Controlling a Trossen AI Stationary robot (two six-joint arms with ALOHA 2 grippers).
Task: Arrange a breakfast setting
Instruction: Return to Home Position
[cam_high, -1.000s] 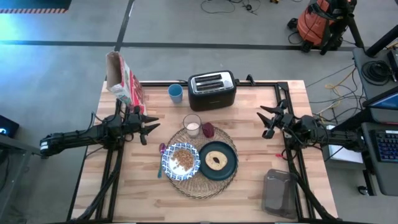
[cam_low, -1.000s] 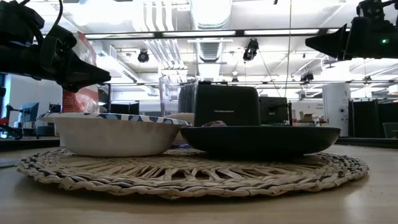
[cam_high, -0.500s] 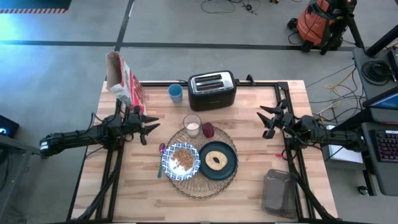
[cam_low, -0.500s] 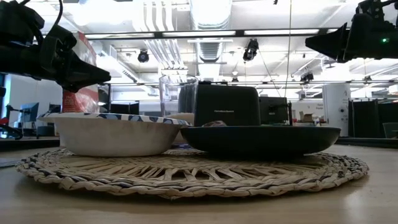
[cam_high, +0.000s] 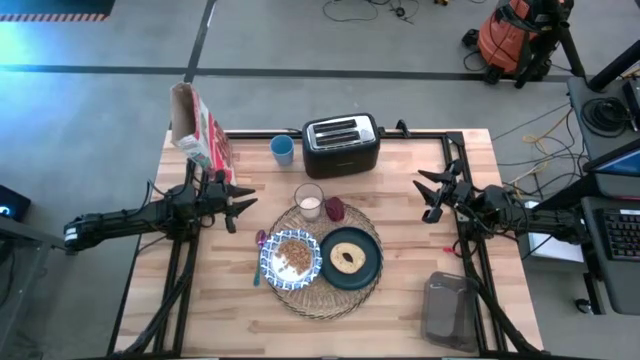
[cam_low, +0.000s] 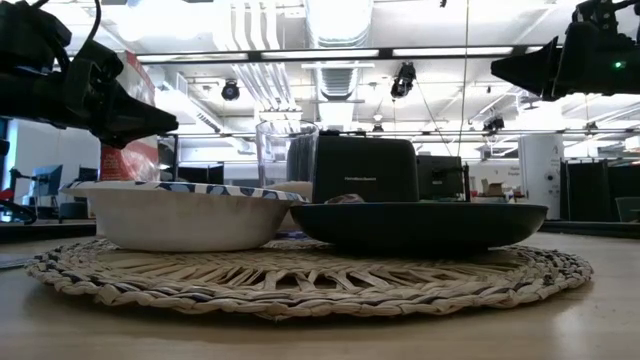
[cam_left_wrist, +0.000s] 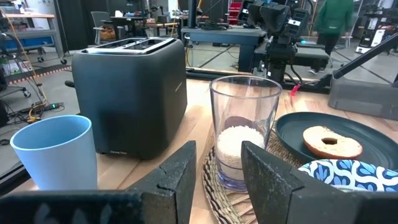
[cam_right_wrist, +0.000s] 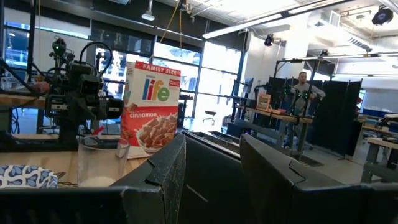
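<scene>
Left gripper (cam_high: 240, 208) and right gripper (cam_high: 424, 197), jaws parted, above opposite worktop (cam_high: 400, 300) sides (arms level, facing inward).

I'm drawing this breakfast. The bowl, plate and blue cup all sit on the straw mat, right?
Not quite. The bowl and plate sit on the straw mat, but the blue cup stands off it, on the table beside the toaster. The high view shows this.

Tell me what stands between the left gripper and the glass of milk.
Nothing visible. The left gripper, fingers open, faces the glass of milk across bare table; the toaster and blue cup stand off to one side.
</scene>
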